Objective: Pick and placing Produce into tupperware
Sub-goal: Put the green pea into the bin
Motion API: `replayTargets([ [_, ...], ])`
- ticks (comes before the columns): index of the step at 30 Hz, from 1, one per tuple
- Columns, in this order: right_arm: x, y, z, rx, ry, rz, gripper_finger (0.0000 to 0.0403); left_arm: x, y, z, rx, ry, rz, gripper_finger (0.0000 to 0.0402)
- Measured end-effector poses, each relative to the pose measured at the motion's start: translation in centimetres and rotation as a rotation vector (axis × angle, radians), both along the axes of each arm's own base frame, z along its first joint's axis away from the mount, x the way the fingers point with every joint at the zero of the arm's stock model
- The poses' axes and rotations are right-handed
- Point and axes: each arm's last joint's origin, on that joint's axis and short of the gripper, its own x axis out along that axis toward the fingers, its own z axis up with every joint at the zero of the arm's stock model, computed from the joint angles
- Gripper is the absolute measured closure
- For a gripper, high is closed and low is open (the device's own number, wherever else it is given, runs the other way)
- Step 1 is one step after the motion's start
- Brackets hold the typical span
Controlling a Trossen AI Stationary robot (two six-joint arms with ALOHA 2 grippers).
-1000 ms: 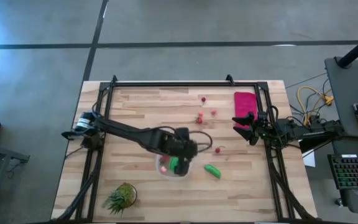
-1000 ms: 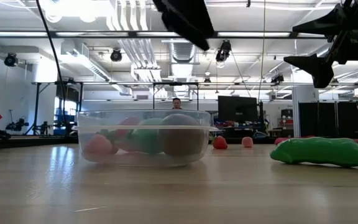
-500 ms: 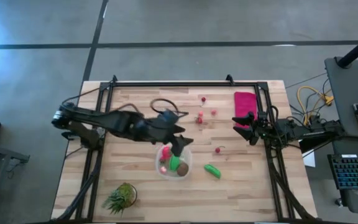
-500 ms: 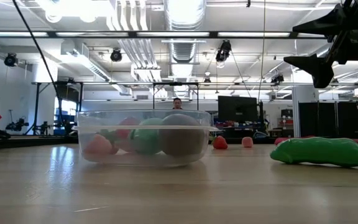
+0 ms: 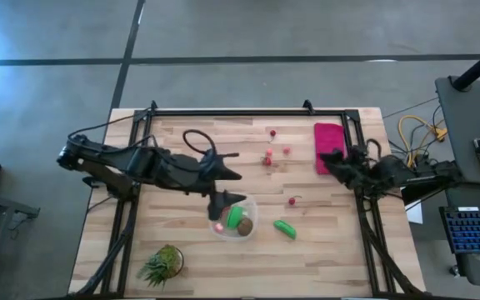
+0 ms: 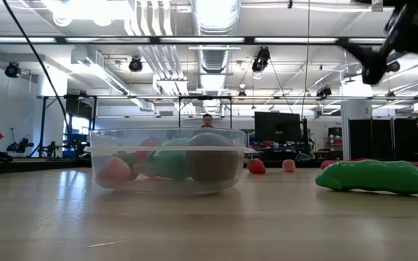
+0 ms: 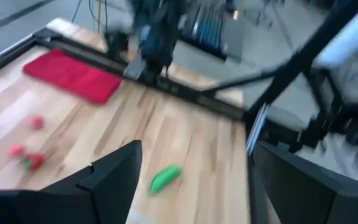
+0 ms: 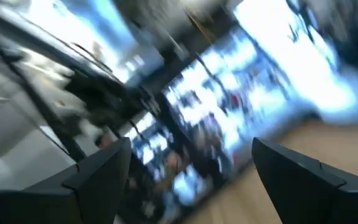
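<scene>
The clear tupperware stands on the table near its front middle, holding a green, a red and a brown piece of produce. Another green piece lies on the wood to its right. Small red berries lie scattered farther back, one closer to the container. My left gripper hangs open above the container's far left edge, with nothing between its fingers. My right gripper is open at the table's right edge, near the red cloth.
A red cloth lies flat at the back right. A spiky potted plant stands at the front left corner. A black frame runs along the table's far and side edges. Bare wood shows at the far left.
My left gripper has risen from just over the tupperware and drawn back toward the table's left, rolling as it went; it has left the low view. It stays open. My right gripper has tipped its fingers upward at the right edge. The produce has not moved.
</scene>
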Motion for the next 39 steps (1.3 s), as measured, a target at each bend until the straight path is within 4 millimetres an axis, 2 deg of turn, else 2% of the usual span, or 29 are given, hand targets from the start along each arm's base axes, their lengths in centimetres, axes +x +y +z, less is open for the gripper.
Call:
replayTargets([
  [4,-1.0,-0.1,2.0,-0.3,-0.168,-0.174,0.0076,-2.6,1.0,-1.3,0.041,0.035,-0.063,0.0107],
  [6,-1.1,-0.1,2.5,-0.379,-0.195,-0.236,0.0076,-4.0,1.5,-1.9,0.059,-0.008,-0.109,0.0107],
  [9,-0.7,-0.1,2.2,-0.332,-0.166,-0.198,0.0076,-6.5,2.2,-2.8,0.074,-0.119,-0.194,0.0107],
  [12,0.6,0.2,1.5,-0.166,-0.062,-0.025,0.0076,-9.3,3.2,-4.6,0.072,-0.172,-0.216,0.0107],
  [14,1.5,0.4,1.8,-0.081,-0.009,0.053,0.0076,-10.9,3.9,-6.0,0.071,-0.194,-0.199,0.0107],
  [16,2.6,0.5,3.2,-0.083,0.017,0.055,0.0076,-12.5,4.4,-7.3,0.068,-0.218,-0.187,0.0107],
  [20,5.3,0.8,7.7,-0.318,0.076,-0.043,0.0076,-15.2,5.3,-9.5,0.063,-0.261,-0.161,0.0107],
  [23,7.3,0.7,10.0,-0.393,0.211,-0.123,0.0076,-16.2,5.8,-11.2,0.058,-0.32,-0.125,0.0107],
  [26,8.4,-0.4,11.3,-0.252,0.361,-0.253,0.0076,-16.4,6.1,-13.1,0.06,-0.415,-0.095,0.0107],
  [29,8.5,-1.3,11.9,-0.206,0.438,-0.282,0.0076,-16.7,6.3,-15.4,0.067,-0.461,-0.077,0.0107],
  [32,8.2,-1.6,13.1,-0.225,0.412,-0.224,0.0076,-17.4,6.6,-17.5,0.034,-0.494,-0.059,0.0107],
  [36,6.7,-1.7,15.0,-0.274,0.347,-0.234,0.0076,-18.2,6.7,-19.7,0.012,-0.517,-0.043,0.0107],
  [39,5.3,-1.6,15.9,-0.327,0.366,-0.244,0.0076,-18.6,6.9,-21.2,0.001,-0.525,-0.002,0.0107],
])
